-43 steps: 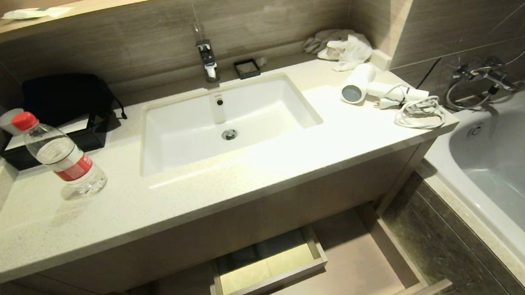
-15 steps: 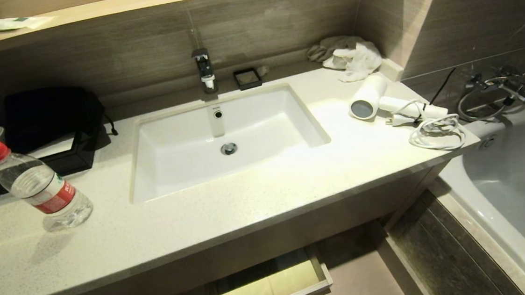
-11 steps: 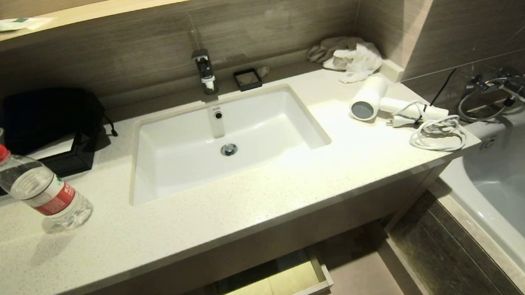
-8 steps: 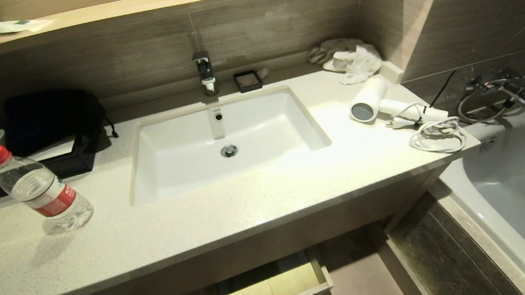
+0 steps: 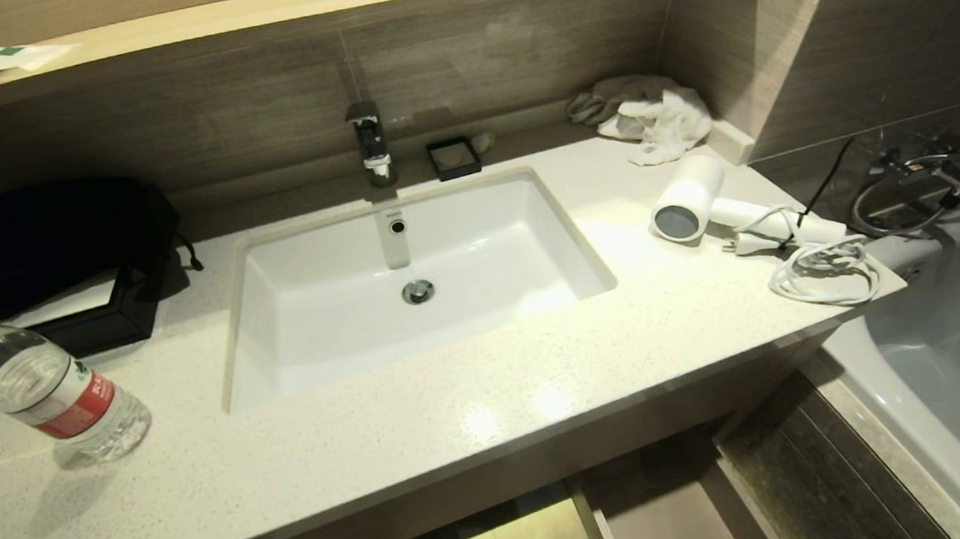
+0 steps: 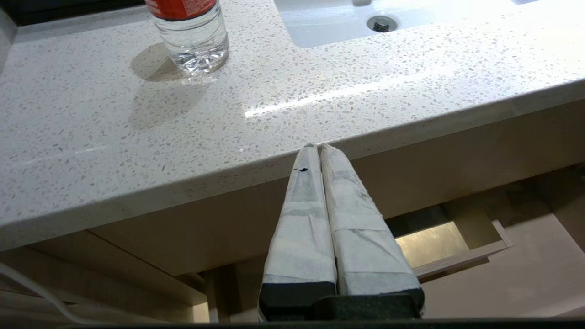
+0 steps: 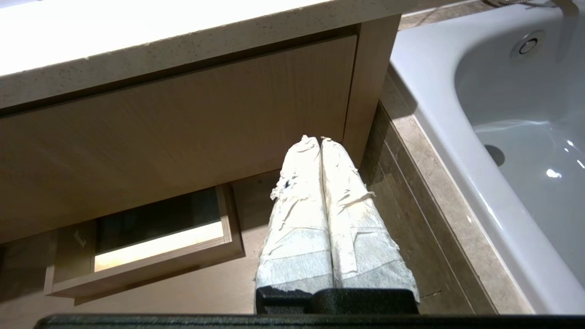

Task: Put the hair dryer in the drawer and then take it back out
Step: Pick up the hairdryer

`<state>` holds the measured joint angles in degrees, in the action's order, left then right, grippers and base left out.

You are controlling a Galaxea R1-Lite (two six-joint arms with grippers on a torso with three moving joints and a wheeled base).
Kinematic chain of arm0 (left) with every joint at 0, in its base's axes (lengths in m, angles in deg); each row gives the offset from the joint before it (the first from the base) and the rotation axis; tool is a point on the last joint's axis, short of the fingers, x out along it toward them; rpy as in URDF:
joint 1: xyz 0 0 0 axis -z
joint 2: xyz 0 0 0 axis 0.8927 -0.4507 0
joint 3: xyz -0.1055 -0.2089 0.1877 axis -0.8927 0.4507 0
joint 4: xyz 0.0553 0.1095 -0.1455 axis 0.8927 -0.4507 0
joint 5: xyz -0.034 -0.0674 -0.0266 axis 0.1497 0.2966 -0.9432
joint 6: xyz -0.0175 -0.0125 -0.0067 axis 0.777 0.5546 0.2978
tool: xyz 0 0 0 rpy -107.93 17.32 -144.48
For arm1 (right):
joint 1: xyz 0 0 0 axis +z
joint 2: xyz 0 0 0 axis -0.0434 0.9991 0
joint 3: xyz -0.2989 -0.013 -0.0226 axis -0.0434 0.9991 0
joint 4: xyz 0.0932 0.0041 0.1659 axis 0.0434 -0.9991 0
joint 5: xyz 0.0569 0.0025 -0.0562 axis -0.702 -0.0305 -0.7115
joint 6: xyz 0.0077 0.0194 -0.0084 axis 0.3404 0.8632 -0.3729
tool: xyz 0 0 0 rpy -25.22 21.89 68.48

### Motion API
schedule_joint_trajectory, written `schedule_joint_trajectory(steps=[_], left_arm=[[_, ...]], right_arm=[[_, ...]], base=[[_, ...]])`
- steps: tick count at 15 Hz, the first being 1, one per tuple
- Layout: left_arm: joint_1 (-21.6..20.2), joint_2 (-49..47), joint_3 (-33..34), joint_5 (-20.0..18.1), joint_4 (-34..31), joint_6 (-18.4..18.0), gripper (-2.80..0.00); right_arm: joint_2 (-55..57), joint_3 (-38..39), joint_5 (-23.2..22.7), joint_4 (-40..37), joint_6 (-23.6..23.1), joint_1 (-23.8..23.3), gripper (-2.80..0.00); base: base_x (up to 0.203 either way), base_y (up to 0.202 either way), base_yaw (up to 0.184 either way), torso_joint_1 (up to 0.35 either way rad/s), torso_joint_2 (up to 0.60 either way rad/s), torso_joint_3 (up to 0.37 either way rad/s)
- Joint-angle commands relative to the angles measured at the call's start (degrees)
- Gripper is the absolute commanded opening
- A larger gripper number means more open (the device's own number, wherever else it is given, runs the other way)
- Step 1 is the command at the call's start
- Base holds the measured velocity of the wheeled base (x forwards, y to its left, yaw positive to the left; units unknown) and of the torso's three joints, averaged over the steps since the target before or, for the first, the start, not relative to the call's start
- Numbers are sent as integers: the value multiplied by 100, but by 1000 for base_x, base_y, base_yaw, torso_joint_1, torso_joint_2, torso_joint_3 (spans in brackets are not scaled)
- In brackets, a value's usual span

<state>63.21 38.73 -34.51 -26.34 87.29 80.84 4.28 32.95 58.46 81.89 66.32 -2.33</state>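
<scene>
White fat-barrelled hair dryer (image 5: 687, 198) lying on speckled countertop (image 5: 373, 432), right of sink; wood-grain drawer (image 7: 151, 256) open below. Left gripper (image 6: 318, 147), right gripper (image 7: 311, 139): jaws pressed together, empty.

Hair dryer (image 5: 687, 199) on countertop (image 5: 424, 428), right of sink (image 5: 413, 283).

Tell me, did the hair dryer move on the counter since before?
No. The hair dryer lies as before beside its coiled cord, below the crumpled towel, right of the sink. Only the camera shifted.
</scene>
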Motion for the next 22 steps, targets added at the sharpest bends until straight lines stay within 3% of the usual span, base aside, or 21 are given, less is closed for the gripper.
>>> schedule_joint_trajectory(steps=[1, 22], left_arm=[[0, 0, 0, 0, -2, 2, -280], [0, 0, 0, 0, -2, 2, -280]], right_arm=[[5, 0, 9, 2, 7, 9, -280], [5, 0, 36, -6, 50, 2, -280]], base=[[0, 0, 0, 0, 0, 0], [0, 0, 0, 0, 0, 0]])
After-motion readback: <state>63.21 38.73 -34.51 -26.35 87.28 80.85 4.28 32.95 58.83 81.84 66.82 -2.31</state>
